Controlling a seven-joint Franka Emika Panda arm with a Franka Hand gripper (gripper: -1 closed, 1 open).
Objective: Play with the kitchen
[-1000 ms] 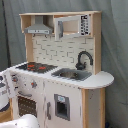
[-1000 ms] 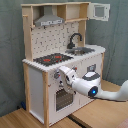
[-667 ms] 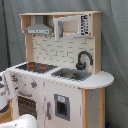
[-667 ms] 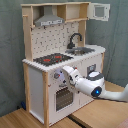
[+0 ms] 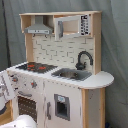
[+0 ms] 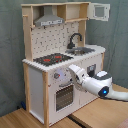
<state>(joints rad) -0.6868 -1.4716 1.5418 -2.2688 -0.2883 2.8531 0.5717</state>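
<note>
Both exterior views showed us the kitchen (image 5: pixel 60 75) (image 6: pixel 60 60), a tall toy of white panels and pale wood, standing upright before a grey curtain (image 5: pixel 115 45) (image 6: pixel 10 50). In the second exterior view we saw it resting on a wooden floor (image 6: pixel 30 120), filling most of the frame.

On the counter we found the black stovetop (image 5: pixel 36 66) (image 6: pixel 52 59) with its red rings, and beside it the sink (image 5: pixel 72 75) (image 6: pixel 82 50) with the curved black faucet (image 5: pixel 84 59) (image 6: pixel 75 39) rising behind the basin. Above the stovetop hung the grey hood (image 5: pixel 39 27) (image 6: pixel 49 20), and behind the counter ran the pale back panel (image 5: pixel 55 50) (image 6: pixel 55 37). At the top, a small cabinet door (image 6: pixel 100 11) stood swung open towards the second exterior view's right.

Below the stovetop we saw the oven door (image 6: pixel 64 96) with its dark window, shut, and a round knob (image 6: pixel 57 76) on the front panel above it.

The white arm (image 6: pixel 97 84) reached in from the second exterior view's right, and its gripper (image 6: pixel 73 69) was held a little way out from the front panel just beside the knob, above the oven door. The claw was apart. In the first exterior view we only saw a white part of the arm (image 5: pixel 5 87) at the first exterior view's left edge, close to the kitchen's front
</note>
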